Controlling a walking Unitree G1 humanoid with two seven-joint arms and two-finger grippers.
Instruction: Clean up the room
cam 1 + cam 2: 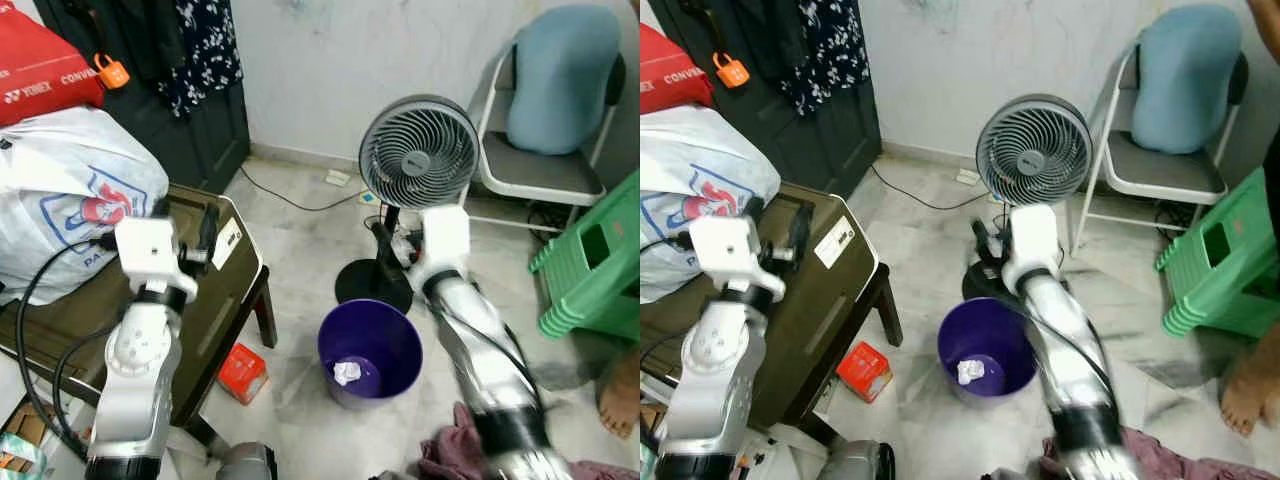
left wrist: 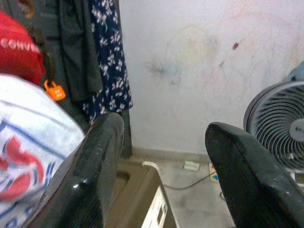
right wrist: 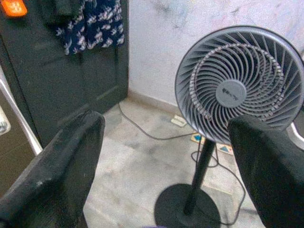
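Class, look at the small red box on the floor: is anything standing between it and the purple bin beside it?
Nothing visible. The red box lies on bare floor beside the table leg, with open floor between it and the purple bin, which holds one crumpled paper.

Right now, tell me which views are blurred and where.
Left and right eye views: right arm smeared by motion, the fan and purple bin sharp. Left wrist view: soft throughout, white bag blurriest. Right wrist view: near fingers soft, fan crisp.

A lived-in home room: marble floor (image 1: 300,250), standing fan (image 1: 418,155), folding chair (image 1: 545,170), hanging clothes (image 1: 205,45), purple waste bin (image 1: 370,350), green plastic stools (image 1: 600,265).
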